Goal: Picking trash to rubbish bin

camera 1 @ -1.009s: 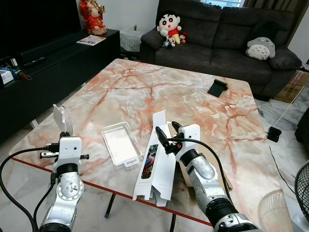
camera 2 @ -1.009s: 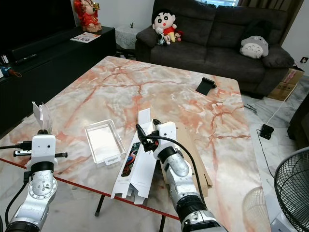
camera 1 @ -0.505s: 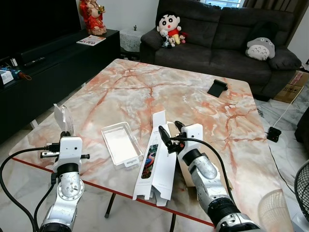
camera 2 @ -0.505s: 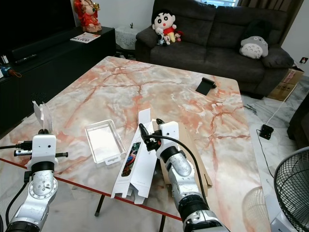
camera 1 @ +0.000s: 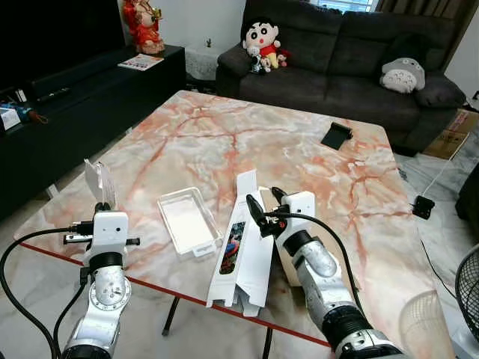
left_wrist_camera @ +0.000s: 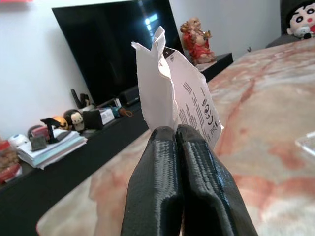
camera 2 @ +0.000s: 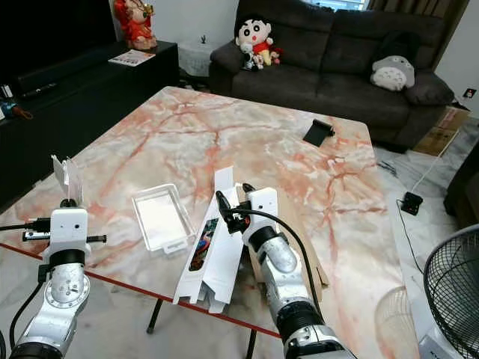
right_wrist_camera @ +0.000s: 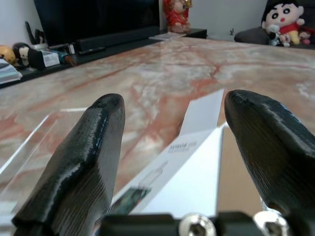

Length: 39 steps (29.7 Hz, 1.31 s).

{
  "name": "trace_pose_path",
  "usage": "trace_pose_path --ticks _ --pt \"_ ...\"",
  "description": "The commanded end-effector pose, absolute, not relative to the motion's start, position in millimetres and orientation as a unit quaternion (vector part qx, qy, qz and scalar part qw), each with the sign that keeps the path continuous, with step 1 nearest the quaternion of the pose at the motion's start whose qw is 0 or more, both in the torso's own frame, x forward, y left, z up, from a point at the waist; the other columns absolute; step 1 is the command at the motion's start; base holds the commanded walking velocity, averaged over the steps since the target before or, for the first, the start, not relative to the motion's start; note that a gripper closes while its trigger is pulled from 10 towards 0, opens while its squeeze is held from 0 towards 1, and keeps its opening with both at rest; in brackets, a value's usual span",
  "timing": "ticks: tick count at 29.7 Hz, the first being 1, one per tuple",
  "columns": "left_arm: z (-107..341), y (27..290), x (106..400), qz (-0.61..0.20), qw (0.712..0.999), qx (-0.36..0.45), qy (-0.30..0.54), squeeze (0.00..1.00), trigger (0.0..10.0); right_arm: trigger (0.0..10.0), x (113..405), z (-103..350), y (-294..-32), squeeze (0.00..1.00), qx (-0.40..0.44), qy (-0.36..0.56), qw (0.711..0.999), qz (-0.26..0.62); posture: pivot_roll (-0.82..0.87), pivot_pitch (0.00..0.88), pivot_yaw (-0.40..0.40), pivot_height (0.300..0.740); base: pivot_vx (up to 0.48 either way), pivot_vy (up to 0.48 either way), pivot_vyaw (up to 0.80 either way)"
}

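A: Marble table (camera 1: 224, 134) before a dark sofa (camera 1: 352, 52). What's each claw doing?

B: Left gripper (left_wrist_camera: 178, 140) is pinched tight on a scrap of white paper (left_wrist_camera: 182, 101), held up by the near left corner. Right gripper (camera 1: 264, 209) is spread wide over the open white carton (camera 1: 243, 247), which overhangs the near edge beside a clear plastic tray (camera 1: 187, 221).

A: Best way in?

B: I'd lower it squarely, straddle the carton's upper flap, and close only once both fingers bracket the card, so it doesn't slide off.

Brown cardboard (camera 1: 288, 258) mostly hidden under right arm
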<state>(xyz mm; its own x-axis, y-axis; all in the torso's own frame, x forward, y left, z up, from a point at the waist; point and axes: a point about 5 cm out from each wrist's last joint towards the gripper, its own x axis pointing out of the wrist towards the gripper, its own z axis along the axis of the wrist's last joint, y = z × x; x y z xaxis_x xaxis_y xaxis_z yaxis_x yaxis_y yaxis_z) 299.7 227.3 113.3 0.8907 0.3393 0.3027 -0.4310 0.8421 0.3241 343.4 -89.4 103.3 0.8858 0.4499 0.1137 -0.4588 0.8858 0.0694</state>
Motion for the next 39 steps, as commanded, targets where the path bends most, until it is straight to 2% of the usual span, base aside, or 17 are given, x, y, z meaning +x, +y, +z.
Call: trace_pose_path --ticks 1,14,23,32,39 --pt "119 221 302 0.19 0.953 0.197 -0.133 0.0 10.0 10.0 345 105 -91 0.0 0.05 -0.05 0.971 0.229 0.04 0.0 -0.08 0.74 -0.319 0.0 0.0" --pt "118 220 302 0.191 0.953 0.195 -0.132 0.0 10.0 10.0 345 105 -91 0.0 0.049 -0.05 0.971 0.23 0.04 0.0 -0.082 0.74 -0.305 0.0 0.0" --pt "116 222 302 0.19 0.954 0.197 -0.125 0.0 10.0 10.0 345 102 -93 0.0 0.047 -0.044 0.972 0.228 0.03 0.0 -0.084 0.74 0.0 0.0 0.0" --pt "83 234 292 0.182 0.961 0.199 -0.056 0.0 10.0 10.0 334 69 -109 0.0 0.045 0.035 0.979 0.197 0.03 0.0 -0.085 0.74 0.0 0.0 0.0" --pt "37 244 272 0.163 0.966 0.192 0.056 0.0 10.0 10.0 313 24 -139 0.0 0.056 0.148 0.983 0.098 0.03 0.0 -0.084 0.74 0.0 0.0 0.0"
